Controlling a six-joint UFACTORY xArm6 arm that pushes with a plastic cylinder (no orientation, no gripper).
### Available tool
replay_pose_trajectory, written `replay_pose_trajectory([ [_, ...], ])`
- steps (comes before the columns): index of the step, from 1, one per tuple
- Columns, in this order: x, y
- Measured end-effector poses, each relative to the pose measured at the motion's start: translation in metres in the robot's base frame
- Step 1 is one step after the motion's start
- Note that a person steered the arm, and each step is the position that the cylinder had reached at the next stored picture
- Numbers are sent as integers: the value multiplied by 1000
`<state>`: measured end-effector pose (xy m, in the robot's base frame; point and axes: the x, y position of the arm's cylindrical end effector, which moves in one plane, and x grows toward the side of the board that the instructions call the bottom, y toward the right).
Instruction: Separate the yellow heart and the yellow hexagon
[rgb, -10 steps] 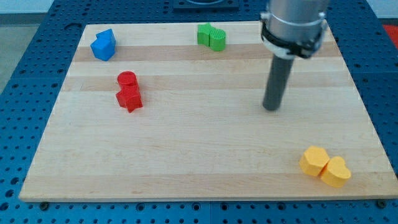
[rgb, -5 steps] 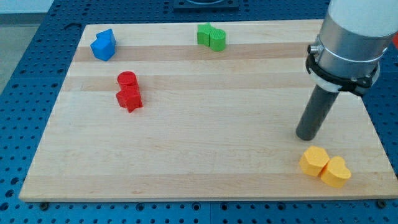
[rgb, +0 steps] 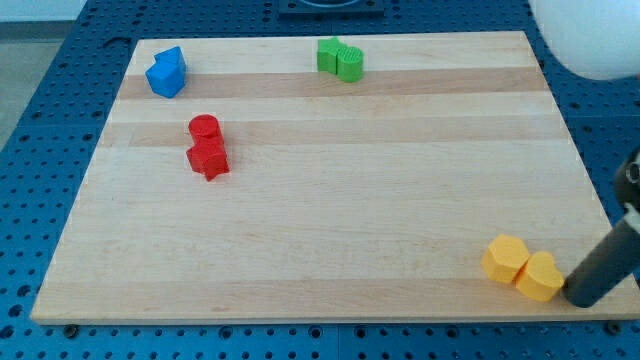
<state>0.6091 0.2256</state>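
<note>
A pale wooden table (rgb: 330, 230) with lengthwise grain bands fills most of the view, lying on a blue perforated base (rgb: 40, 120) that shows along the left, right and near edges; a strip of light floor or wall shows at the far left corner. At the far left of the table sit two blue blocks (rgb: 166, 72) pressed together, shapes hard to tell apart. Nearer and a little to the right, a red cylinder (rgb: 204, 128) touches a red star-like block (rgb: 208, 159) just on its near side. At the far edge, around the middle, two green blocks (rgb: 340, 59) stand touching, their shapes unclear. The wide middle of the table carries nothing else. In the near right corner lie the task's pair: the yellow hexagon (rgb: 505, 259), flat-topped with faceted sides, and, touching it on its right and slightly nearer, the yellow heart (rgb: 540, 277), rounded lobes with a paler top face. Both are the same warm yellow and are in contact. My tip (rgb: 578, 299), the end of a dark rod leaning in from the right edge, rests just right of the yellow heart, touching or nearly touching it. There is no pincer on this arm, so it has no apart-or-together state to tell. A white rounded arm part (rgb: 590, 35) fills the far right corner.
</note>
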Motion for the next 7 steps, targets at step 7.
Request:
replay_pose_trajectory([
  [7, -17, -134],
])
